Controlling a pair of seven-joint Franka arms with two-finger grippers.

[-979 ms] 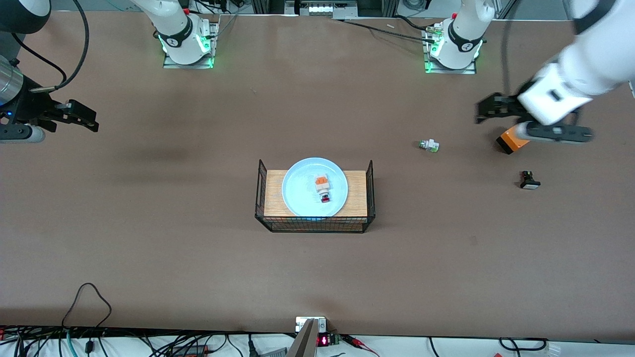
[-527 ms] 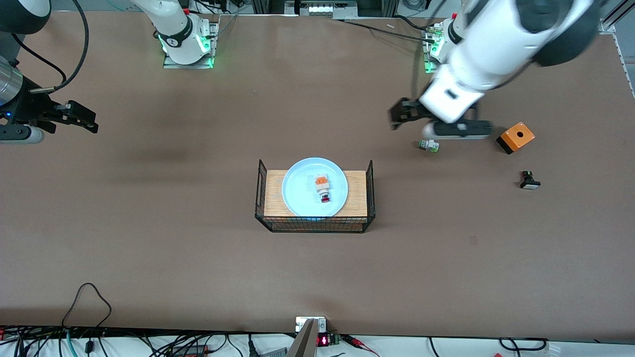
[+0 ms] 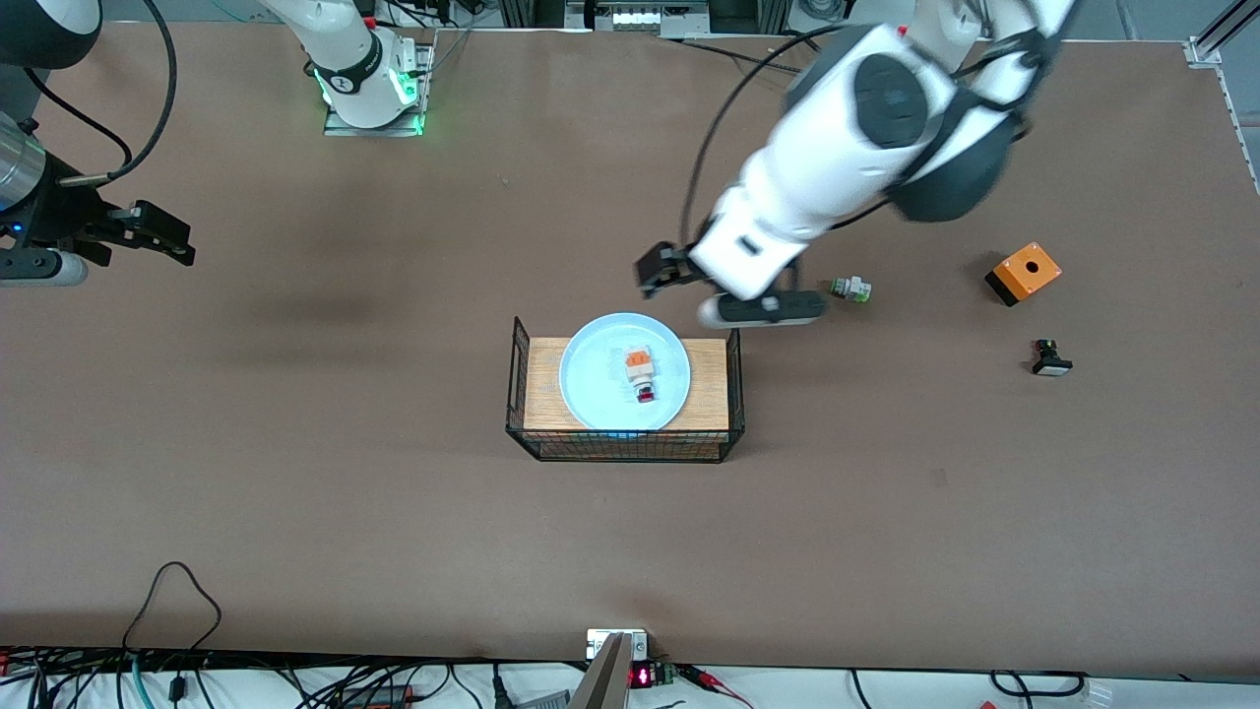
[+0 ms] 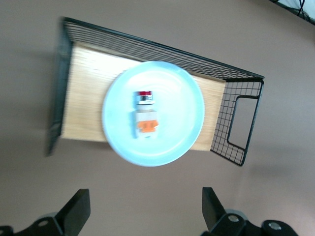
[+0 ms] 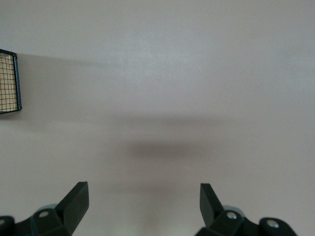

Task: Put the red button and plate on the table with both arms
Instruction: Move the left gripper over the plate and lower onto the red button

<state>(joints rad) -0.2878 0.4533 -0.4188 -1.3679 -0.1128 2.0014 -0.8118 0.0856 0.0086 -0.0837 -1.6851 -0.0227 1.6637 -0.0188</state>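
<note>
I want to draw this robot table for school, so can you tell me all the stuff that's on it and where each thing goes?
table: 1, brown, under everything.
platform: 1, wood top with black wire sides, middle of the table.
plate: 1, pale blue, on the platform.
red button: 1, white with an orange end and a red cap, lying in the plate.
white-and-green part: 1, on the table toward the left arm's end.
orange box: 1, orange with a black side, closer still to that end.
black part with white cap: 1, nearer the front camera than the orange box.
left hand: 1, black, open, in the air by the platform.
right hand: 1, black, open, waiting over bare table at the right arm's end.
</note>
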